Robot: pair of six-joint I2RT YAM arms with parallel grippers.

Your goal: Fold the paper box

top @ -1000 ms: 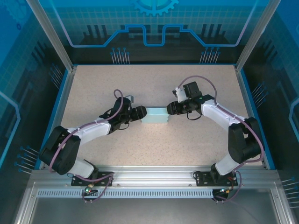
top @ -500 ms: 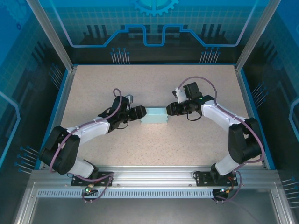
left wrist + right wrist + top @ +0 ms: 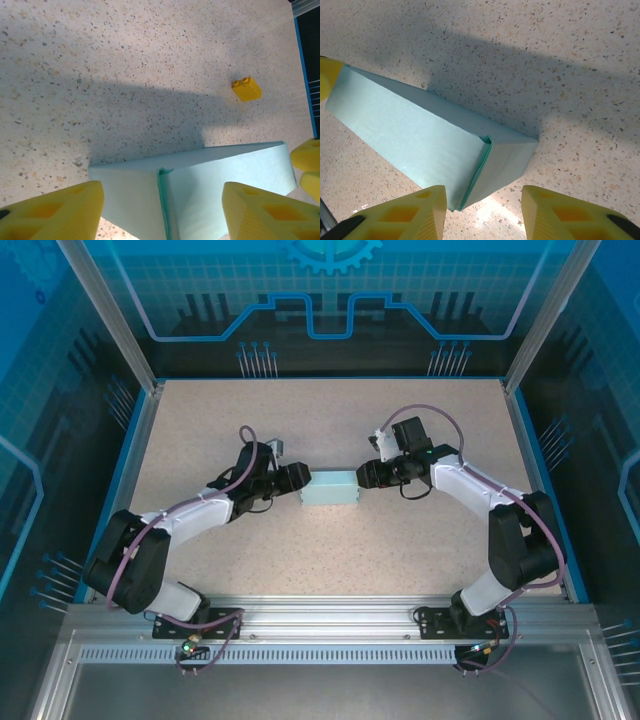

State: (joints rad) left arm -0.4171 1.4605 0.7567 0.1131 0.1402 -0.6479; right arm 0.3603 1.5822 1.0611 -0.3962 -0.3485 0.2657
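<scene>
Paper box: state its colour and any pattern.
The paper box is plain pale light blue, no pattern, best seen in the right wrist view.

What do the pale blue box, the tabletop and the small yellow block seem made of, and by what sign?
Paper box: thin matte card, seemingly; faintly textured faces, a folded seam at its end.
Tabletop: speckled stone-look surface, maybe laminate; slight sheen.
Yellow block: probably moulded plastic; studs on top.

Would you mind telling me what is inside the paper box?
The paper box is closed on every face in view, with both ends folded shut; its inside is covered and cannot be seen.
</scene>
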